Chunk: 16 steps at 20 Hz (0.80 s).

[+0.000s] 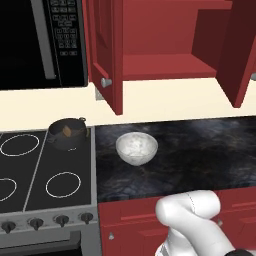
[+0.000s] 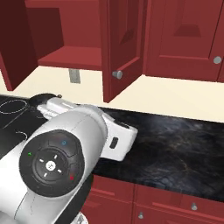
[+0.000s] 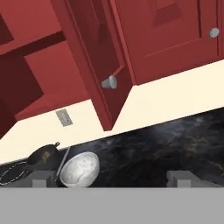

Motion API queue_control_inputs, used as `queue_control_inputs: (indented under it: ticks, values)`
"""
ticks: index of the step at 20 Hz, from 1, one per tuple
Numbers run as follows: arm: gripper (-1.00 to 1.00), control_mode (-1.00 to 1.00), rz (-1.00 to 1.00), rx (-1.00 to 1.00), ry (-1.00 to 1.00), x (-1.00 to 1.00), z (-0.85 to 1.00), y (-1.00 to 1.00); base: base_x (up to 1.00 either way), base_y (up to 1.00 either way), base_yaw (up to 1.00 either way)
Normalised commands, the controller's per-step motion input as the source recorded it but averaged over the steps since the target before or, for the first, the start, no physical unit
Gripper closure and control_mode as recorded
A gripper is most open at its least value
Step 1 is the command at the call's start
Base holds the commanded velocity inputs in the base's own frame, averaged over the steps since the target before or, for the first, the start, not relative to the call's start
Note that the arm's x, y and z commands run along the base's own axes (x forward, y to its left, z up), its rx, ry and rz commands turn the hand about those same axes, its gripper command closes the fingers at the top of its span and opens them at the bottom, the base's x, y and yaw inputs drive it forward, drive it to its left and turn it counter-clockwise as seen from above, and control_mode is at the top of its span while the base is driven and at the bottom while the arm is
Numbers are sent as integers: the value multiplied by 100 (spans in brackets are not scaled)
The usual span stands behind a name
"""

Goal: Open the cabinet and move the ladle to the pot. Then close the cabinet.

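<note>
The dark red cabinet (image 1: pixel 165 65) stands with both tall doors swung open, and its shelf is bare. Its right door (image 3: pixel 94 57) with a round silver knob (image 3: pixel 109 82) hangs ahead in the hand view. The small dark grey pot (image 1: pixel 67 132) sits on the stove's back right burner. A brown piece that looks like the ladle (image 1: pixel 66 131) lies inside it. The pot (image 3: pixel 43 156) also appears low on the left in the hand view. My gripper (image 3: pixel 109 179) is open and holds nothing. It hovers over the dark counter, well back from the pot and the doors.
A pale speckled bowl (image 1: pixel 136 147) rests on the black counter (image 1: pixel 200 150) just right of the stove (image 1: pixel 45 170). A microwave (image 1: pixel 45 40) hangs at upper left. A closed red cabinet (image 2: pixel 188 35) is to the right. A wall outlet (image 3: pixel 64 117) sits under the open cabinet.
</note>
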Motion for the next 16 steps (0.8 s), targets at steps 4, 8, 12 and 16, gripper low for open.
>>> queue_control_inputs:
  ticks: [4, 8, 12, 16]
  values:
    - [-100, -100, 8, 26, -22, 61, 49, -18, 0, 0, 0]
    - [-100, -100, 7, 21, -21, 71, 40, 0, 0, 0, 0]
    - [-100, -100, 7, 19, -14, 81, 24, 1, 0, 0, 0]
    - [-100, -100, 8, 18, -6, 94, 14, 1, 0, 0, 0]
